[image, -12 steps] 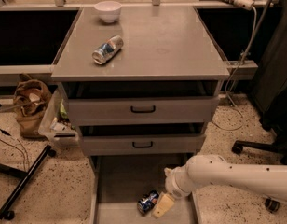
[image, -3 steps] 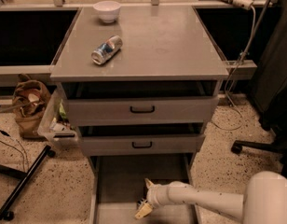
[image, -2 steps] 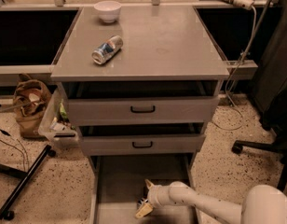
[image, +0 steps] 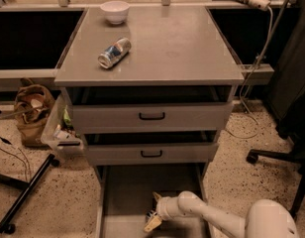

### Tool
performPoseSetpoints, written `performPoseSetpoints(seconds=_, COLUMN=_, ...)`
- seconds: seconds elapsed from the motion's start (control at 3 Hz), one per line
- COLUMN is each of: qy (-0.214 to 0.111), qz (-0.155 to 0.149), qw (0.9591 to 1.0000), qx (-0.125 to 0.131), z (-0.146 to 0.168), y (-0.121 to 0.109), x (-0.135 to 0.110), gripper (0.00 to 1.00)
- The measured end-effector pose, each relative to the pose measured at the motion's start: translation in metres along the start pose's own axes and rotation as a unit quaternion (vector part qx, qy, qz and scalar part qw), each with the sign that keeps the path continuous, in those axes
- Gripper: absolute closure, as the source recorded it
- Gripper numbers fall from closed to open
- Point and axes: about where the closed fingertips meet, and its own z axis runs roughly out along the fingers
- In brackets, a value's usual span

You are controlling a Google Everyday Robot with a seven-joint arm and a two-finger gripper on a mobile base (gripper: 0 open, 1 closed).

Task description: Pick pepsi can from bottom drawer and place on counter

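The bottom drawer (image: 123, 192) is pulled out at the foot of the grey cabinet. My gripper (image: 154, 211) reaches down into it from the lower right. Its two pale fingers (image: 153, 224) stand on either side of the pepsi can (image: 151, 214) and are wide open. Only a small dark blue patch of the can shows between them, low on the drawer floor. The counter (image: 177, 43) is the broad grey top of the cabinet.
A paler silver can (image: 114, 52) lies on its side on the counter's left part, and a white bowl (image: 115, 10) stands at its back edge. The two upper drawers (image: 151, 116) are slightly open. A clutter bin (image: 61, 133) and a brown bag (image: 31, 105) sit on the floor at left, and a chair base (image: 276, 157) at right.
Four seconds ago the gripper hung right of the can, which lay in full view. It has since moved left and down over the can and has held still for the last second.
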Motion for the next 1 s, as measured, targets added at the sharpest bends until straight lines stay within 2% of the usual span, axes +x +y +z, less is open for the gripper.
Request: performPoseSetpoints(seconds=1.0, qy=0.039, qz=-0.004, qw=0.9992, qx=0.009, z=-0.025, y=-0.005, x=0.023, gripper=0.0)
